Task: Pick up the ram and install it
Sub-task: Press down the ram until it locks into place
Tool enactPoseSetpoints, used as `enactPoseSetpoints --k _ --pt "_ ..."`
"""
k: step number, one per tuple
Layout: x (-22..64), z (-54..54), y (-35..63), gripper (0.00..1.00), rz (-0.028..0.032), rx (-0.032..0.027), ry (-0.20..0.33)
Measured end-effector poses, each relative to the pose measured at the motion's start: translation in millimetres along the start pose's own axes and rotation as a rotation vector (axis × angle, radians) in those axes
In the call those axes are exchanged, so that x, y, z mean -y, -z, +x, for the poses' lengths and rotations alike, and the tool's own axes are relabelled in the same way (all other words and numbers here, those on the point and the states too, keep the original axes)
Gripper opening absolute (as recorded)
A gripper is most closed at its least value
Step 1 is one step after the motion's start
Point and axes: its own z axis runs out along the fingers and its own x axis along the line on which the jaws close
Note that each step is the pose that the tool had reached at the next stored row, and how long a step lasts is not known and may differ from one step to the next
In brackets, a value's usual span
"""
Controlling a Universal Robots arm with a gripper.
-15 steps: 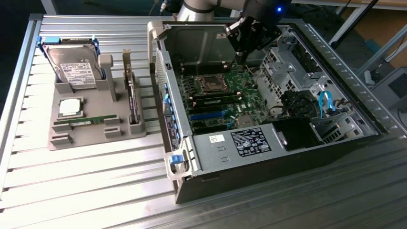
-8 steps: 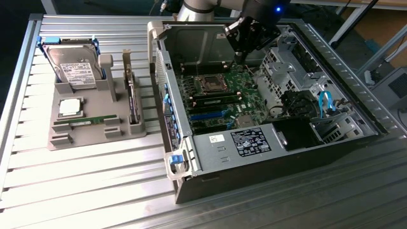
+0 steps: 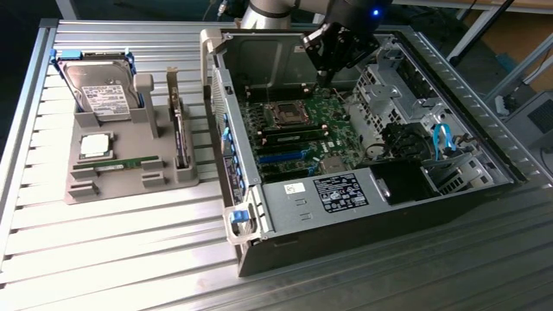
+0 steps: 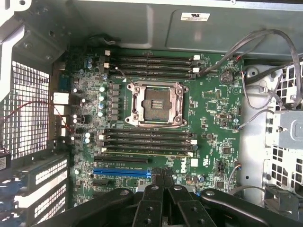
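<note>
The ram (image 3: 116, 164), a thin green stick, lies flat in the front slot of the grey holder (image 3: 87, 188) on the exterior view's left. My gripper (image 3: 326, 78) hangs over the open computer case (image 3: 363, 194), above the back of the motherboard (image 3: 302, 129) and far from the holder. In the wrist view my gripper (image 4: 163, 178) is shut, its black fingers (image 4: 156, 194) pressed together with nothing between them. They hover over the memory slots (image 4: 147, 142) beside the empty processor socket (image 4: 154, 104). One of these slots (image 4: 147, 152) seems to hold a stick with a green edge.
The holder also carries a hard drive (image 3: 102, 91), a square silver processor (image 3: 95, 146) and a dark expansion card (image 3: 180, 136) standing on edge. The case's raised side wall (image 3: 226, 116) stands between holder and motherboard. Cables (image 4: 265, 42) and a drive cage (image 3: 389, 84) crowd the case's far side.
</note>
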Motion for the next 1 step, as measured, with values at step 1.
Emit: enactPoseSetpoints --k 1 --pt "0.0 0.0 0.0 0.1 0.0 0.0 0.0"
